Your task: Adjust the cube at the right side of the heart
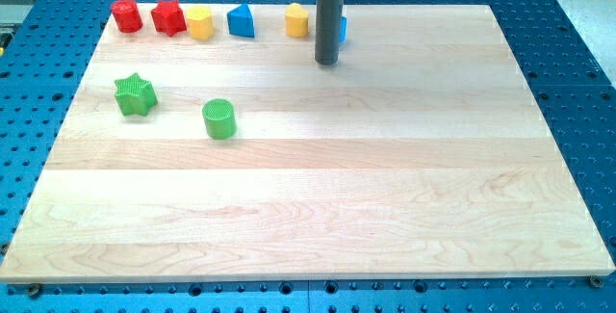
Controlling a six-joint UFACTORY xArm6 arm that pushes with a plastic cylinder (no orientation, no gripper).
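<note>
A yellow heart sits near the top edge of the wooden board. Just to its right a blue cube shows only as a thin sliver, the rest hidden behind my dark rod. My tip rests on the board directly in front of the cube, toward the view's bottom, and slightly right of the heart. Whether the rod touches the cube cannot be told.
Along the top edge, left of the heart, stand a blue triangle, a yellow block, a red star and a red cylinder. A green star and a green cylinder sit lower left.
</note>
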